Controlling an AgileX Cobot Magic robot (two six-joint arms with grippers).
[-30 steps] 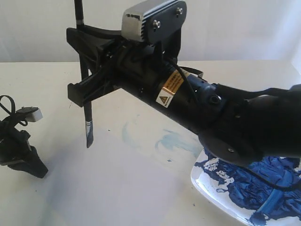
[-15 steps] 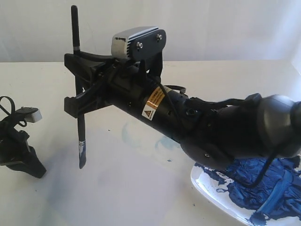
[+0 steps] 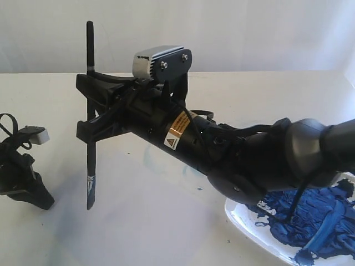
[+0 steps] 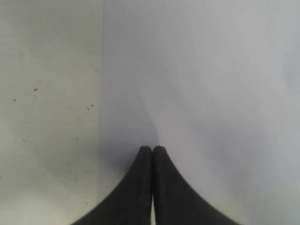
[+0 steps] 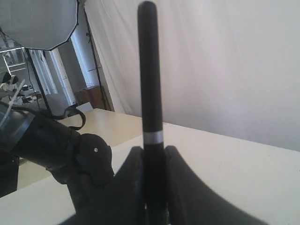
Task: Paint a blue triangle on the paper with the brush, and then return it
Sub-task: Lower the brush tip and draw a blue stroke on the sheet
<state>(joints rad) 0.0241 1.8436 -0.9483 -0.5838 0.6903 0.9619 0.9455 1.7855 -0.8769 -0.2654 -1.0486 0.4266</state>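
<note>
Paint, dark blue and thickly smeared, covers the white plate (image 3: 237, 220) nearest the exterior camera, on the right of that view. Beyond it lies the pale grey-white square sheet of paper (image 4: 211, 93), hardly distinct from the cream table (image 4: 47, 70). No dark stroke of the blue triangle shows on the part your right arm (image 3: 249, 160) leaves visible, so I judge you are at the very start of the first line.

The long thin black-handled paintbrush (image 3: 90, 166) stands nearly upright over the sheet, its blue-stained tip down, still several centimetres above the surface. Your right gripper (image 3: 89, 105) has its fingers clenched on the handle just below the silver band (image 5: 153, 138), well up from the bristles. Lower gently until the tip just bends. Then drag sideways with the handle vertical and the pressure even; too much push would likely splay the bristles or wrinkle the sheet.

Farther left, your left gripper (image 4: 152, 150) has its fingers pressed together on nothing, tips over the paper just inside its edge. If it pins the sheet, leave it there while you stroke. Behind everything hangs a plain white backdrop (image 3: 249, 27).
</note>
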